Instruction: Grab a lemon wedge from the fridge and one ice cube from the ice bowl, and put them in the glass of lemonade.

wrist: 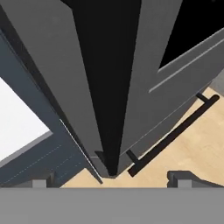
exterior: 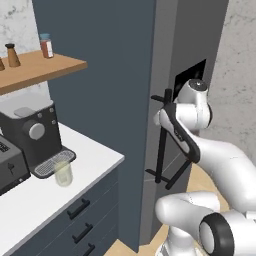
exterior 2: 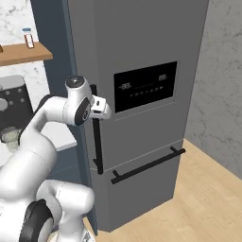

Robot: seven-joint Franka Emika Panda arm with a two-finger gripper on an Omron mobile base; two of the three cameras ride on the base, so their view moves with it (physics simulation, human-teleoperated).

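- Gripper (wrist: 111, 178): jaws spread wide, nothing between them; in the hand view the two dark fingertips (wrist: 186, 177) sit far apart at the bottom edge, one to each side of the vertical handle.
- In the right base view the hand (exterior 2: 101, 108) is right at the upper end of the vertical black handle (exterior 2: 97, 142) on the fridge (exterior 2: 142, 42); whether it touches the bar cannot be told. In the left base view the hand itself is partly hidden behind the arm's wrist joint.
- Just ahead of the fingertips, hand view: the long black bar of the handle (wrist: 107, 87) runs away from the camera down the fridge's front, its far end on a small bracket just short of the fingertips.
- Just beyond that end: the horizontal black handle (exterior 2: 147, 164) of the lower drawer, seen in the hand view as a bar slanting off to the right over the light wood floor (exterior 2: 203, 198).
- Fridge door appears shut; no interior is visible, so the lemon wedge cannot be located.
- Beside the hand, on the door face: black display panel (exterior 2: 145, 86) with faint digits.
- Farther off, away from the fridge past a dark blue cabinet panel (exterior: 100, 75): white counter (exterior: 95, 155).
- On that counter: glass of lemonade (exterior: 63, 173), upright, just in front of the drip tray of the dark coffee machine (exterior: 32, 132).
- Farthest: wooden wall shelf (exterior: 37, 67) above the counter, carrying a small red-filled jar (exterior: 46, 46) and a brown grinder (exterior: 12, 55).
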